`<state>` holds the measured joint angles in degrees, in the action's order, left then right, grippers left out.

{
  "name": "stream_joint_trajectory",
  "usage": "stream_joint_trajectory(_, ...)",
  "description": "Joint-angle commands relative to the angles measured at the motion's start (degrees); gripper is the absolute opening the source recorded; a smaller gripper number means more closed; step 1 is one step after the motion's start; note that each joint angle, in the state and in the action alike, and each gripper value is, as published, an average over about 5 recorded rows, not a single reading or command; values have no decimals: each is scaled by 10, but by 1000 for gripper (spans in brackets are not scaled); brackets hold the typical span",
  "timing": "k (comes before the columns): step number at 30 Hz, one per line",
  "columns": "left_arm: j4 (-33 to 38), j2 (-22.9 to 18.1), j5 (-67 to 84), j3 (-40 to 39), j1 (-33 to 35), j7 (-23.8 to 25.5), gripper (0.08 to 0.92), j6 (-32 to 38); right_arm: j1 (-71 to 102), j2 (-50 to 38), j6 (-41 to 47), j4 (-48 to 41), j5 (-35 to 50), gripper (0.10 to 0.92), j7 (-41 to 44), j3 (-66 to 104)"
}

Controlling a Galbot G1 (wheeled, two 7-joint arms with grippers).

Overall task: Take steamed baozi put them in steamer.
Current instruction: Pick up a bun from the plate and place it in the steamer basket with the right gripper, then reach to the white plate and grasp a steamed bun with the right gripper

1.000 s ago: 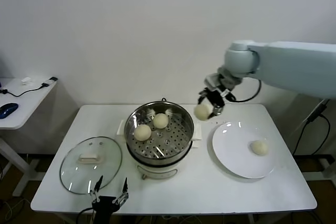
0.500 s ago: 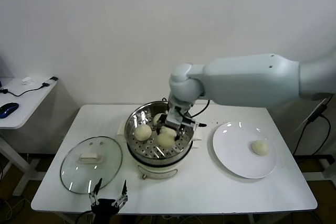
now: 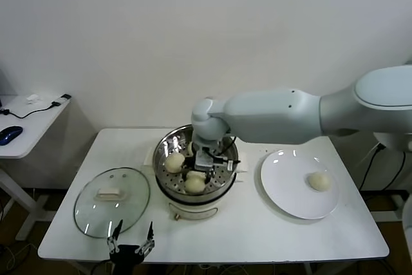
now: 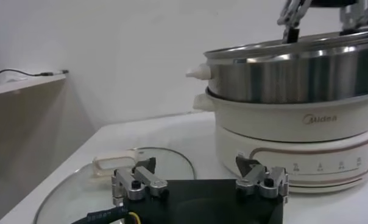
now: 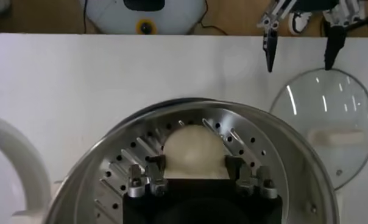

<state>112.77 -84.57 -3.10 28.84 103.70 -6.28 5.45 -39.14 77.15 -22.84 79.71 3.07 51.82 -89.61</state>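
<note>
Steel walls of the steamer (image 3: 168,169) hide part of the right gripper (image 3: 203,161), its fingers set around a baozi (image 5: 193,152) on the perforated floor at frame centre. Another bun (image 3: 174,162) sits beside it; one (image 3: 317,181) remains on the plate (image 3: 283,191) at right. At the bottom edge, the left gripper (image 3: 131,243) hangs spread apart.

The shiny round steamer (image 3: 195,170) is sitting at the table's middle on its cream base. Cream-white baozi are resting inside: one far-left (image 3: 174,162), one near (image 3: 195,184). Another (image 3: 317,181) is lying well right, outside.
</note>
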Motion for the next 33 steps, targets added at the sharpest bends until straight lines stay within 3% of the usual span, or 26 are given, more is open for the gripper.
stream_joint_trajectory(1,0,0,0,0,0,0,823,1,18,13,-53,-39,0,696,-1,12)
stream_joint_trajectory(7,-2,-1,-1,-4,0,-1,823,2,-27,-17,-68,-28,49,813,14,20)
stream_joint_trajectory(12,-1,0,-1,-7,0,-1,823,3,-102,-93,-56,-31,172,822,66,10)
stream_joint_trajectory(18,0,1,-2,-8,-2,-1,823,3,-213,-226,126,-43,320,823,74,-101)
stream_joint_trajectory(26,0,5,-1,-6,-6,0,823,4,-187,-410,251,-58,271,823,84,-196)
stream_joint_trajectory(33,3,0,-1,-5,-5,1,823,3,23,-484,264,-112,128,823,78,-60)
